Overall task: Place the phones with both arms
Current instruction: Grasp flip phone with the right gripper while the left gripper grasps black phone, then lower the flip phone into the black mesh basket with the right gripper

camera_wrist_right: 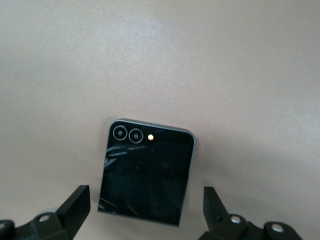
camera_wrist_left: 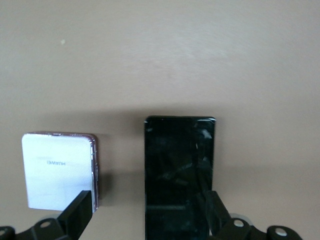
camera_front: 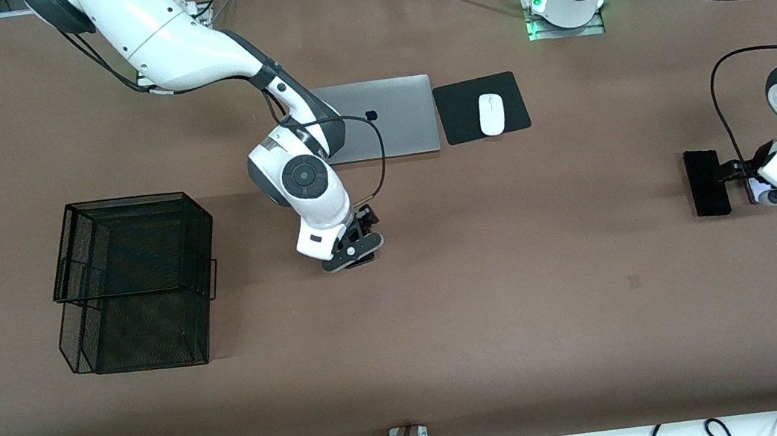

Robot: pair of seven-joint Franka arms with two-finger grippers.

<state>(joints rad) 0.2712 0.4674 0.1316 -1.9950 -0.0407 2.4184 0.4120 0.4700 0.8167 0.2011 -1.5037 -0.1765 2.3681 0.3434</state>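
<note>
2 open grippers, left gripper (camera_front: 749, 172), right gripper (camera_front: 355, 252), 3 phones, perhaps.

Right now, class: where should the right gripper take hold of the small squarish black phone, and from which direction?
Grip the small squarish black phone across its two long side edges, coming straight down. It lies flat on the table, and the right gripper, fingers open, already straddles those edges.
</note>
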